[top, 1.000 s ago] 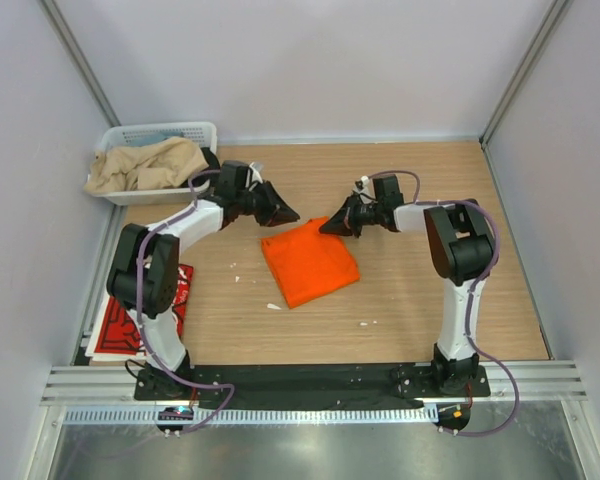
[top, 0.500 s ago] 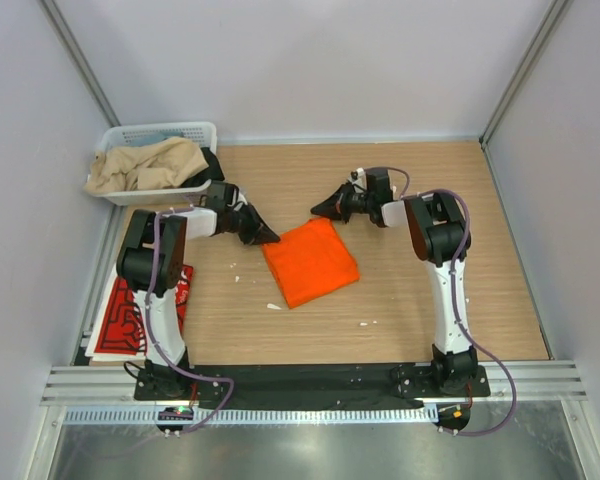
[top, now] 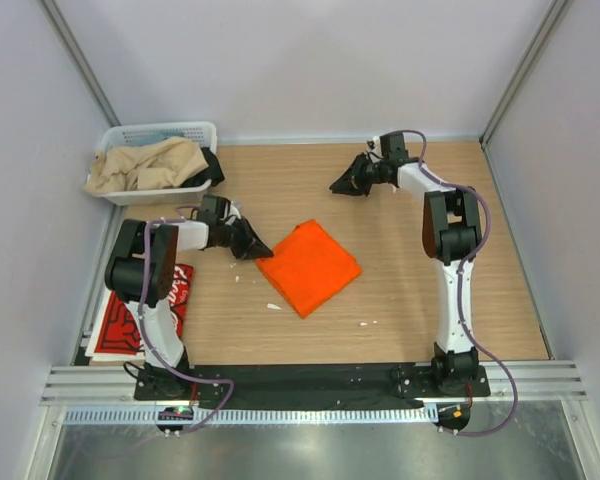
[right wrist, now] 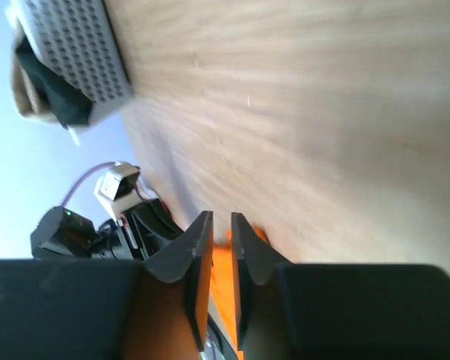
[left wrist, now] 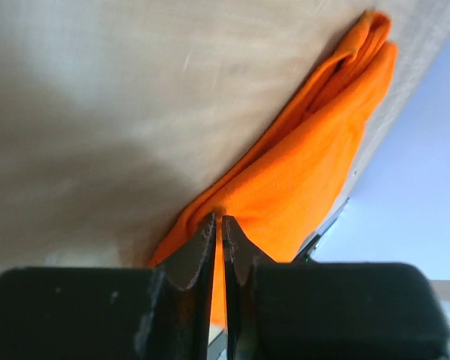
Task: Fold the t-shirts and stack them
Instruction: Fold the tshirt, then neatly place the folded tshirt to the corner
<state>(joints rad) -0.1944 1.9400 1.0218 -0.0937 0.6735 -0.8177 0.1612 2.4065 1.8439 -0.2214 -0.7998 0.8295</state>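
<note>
From where I stand, the white slatted basket (top: 195,130) in the far left corner of the table (top: 410,290) is the easiest thing to steer by. A heap of beige cloth (top: 145,165) spills over its rim.

The orange t-shirt (top: 310,268) lies folded into a flat, rough square, well apart from the basket, out to its right and nearer the arm bases. It sits with one corner pointing back towards the basket. The left gripper (top: 260,252) reaches low between basket and shirt, and its tip meets that corner. Its jaws are closed to a hairline slit, and in the wrist view the orange cloth runs right up into the fingertips, so it looks pinched on the corner.

The right gripper (top: 336,187) hangs far to the right of the basket, about level with the basket's near wall and clear of the orange shirt. Its jaws stand a narrow gap apart with nothing between them.

The red t-shirt (top: 120,325), with its white lettering, lies flat straight down from the basket on the near side. The left arm's elbow covers part of it.
</note>
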